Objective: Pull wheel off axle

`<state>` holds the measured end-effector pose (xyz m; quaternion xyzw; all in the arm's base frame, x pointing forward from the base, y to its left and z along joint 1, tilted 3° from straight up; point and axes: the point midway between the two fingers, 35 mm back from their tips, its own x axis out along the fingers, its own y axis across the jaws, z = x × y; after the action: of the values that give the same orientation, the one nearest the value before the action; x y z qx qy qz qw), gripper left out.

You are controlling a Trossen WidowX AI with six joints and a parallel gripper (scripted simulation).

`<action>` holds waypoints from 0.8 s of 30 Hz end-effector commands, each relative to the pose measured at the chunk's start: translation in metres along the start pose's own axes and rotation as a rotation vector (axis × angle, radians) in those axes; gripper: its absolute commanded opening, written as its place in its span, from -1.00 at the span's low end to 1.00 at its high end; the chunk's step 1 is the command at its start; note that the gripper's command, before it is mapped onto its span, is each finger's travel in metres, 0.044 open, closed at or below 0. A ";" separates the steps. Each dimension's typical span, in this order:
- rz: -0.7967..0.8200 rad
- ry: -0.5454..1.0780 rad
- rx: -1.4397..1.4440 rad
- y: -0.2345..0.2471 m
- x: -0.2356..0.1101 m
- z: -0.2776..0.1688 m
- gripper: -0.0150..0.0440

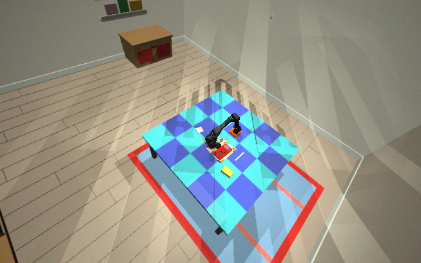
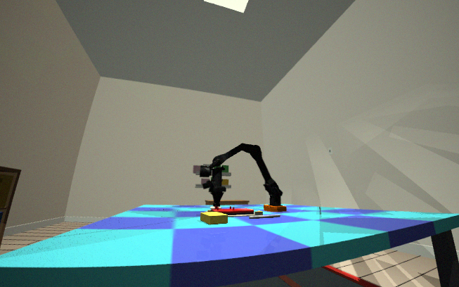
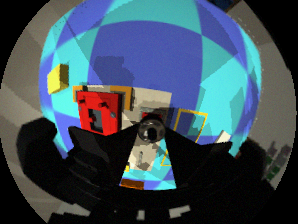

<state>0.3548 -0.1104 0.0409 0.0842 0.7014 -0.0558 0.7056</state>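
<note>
Wheel sits between my gripper fingers, clamped, down at the board beside the red block. Yellow block and white stick lie near on the checkered table.

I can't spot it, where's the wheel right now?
In the wrist view the wheel sits centre frame, gripped between the jaws, just right of the red block.

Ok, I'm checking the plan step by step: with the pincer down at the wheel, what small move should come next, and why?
Probably a straight lift. The pincer is shut on the wheel, which sits low by the red board, apparently not yet off its axle. Pulling straight up should free it before carrying it to the yellow-outlined area beside it.
</note>
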 end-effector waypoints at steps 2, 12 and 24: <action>0.000 0.001 0.000 0.000 -0.002 0.000 -0.49; -0.001 0.001 0.001 0.000 -0.005 0.000 -0.49; -0.002 0.002 0.001 0.000 -0.009 0.000 -0.49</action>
<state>0.3551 -0.1105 0.0440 0.0847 0.7032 -0.0555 0.7037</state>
